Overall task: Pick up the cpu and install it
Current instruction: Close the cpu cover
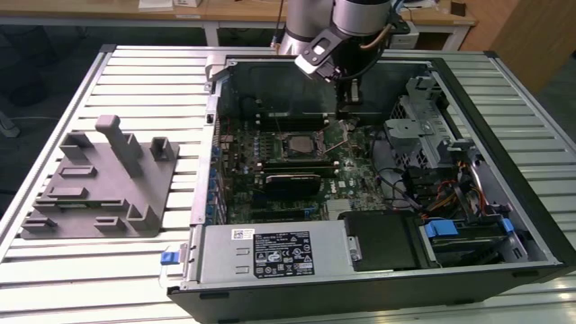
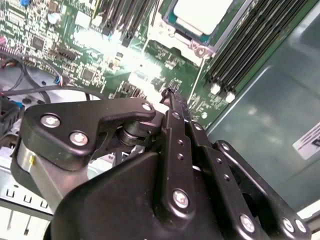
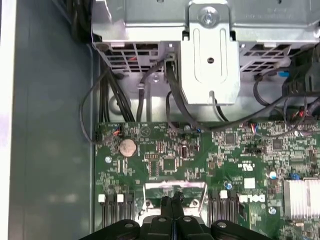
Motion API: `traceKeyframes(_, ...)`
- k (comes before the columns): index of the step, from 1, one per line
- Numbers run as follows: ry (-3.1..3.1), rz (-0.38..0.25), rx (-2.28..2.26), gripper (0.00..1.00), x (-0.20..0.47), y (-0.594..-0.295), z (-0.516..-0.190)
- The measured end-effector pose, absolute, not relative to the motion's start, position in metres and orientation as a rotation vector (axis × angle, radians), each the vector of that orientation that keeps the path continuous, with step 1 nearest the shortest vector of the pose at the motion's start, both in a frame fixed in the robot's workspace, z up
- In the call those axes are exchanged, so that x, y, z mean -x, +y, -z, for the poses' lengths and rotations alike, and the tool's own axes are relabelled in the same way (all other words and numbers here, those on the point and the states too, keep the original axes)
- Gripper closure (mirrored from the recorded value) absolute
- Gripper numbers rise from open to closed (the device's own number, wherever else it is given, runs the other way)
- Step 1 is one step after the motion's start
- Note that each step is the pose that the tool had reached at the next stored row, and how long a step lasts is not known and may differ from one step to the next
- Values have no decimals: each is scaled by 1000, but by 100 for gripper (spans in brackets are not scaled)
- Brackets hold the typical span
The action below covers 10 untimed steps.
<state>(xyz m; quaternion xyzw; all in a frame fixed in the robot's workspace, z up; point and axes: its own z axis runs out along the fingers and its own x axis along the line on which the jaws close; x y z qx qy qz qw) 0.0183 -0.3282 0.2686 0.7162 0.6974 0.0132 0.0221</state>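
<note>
The cpu (image 1: 295, 143), a small square with a shiny silver top, lies flat inside the black socket frame on the green motherboard (image 1: 360, 172) of the open computer case. In the second wrist view the cpu (image 2: 202, 12) sits in the frame, with the thin metal lever (image 2: 199, 75) running beside it. My gripper (image 1: 349, 113) hangs inside the case, toward the exterior view's right of the socket and apart from the cpu. Its fingers are shut with nothing between them, in both wrist views: gripper (image 2: 169, 94), gripper (image 3: 173, 201), just above the board.
A grey fixture (image 1: 99, 179) stands on the slatted table at the exterior view's left. Inside the case are long black memory sticks (image 1: 293, 121), a metal drive cage (image 1: 423, 128), a power supply (image 1: 270, 253) and cables (image 3: 175, 100). A coin battery (image 3: 128, 146) sits on the board.
</note>
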Motion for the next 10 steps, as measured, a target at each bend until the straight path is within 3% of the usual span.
traceKeyframes(10,2161,-41,-2219,89,-33,-327,-268)
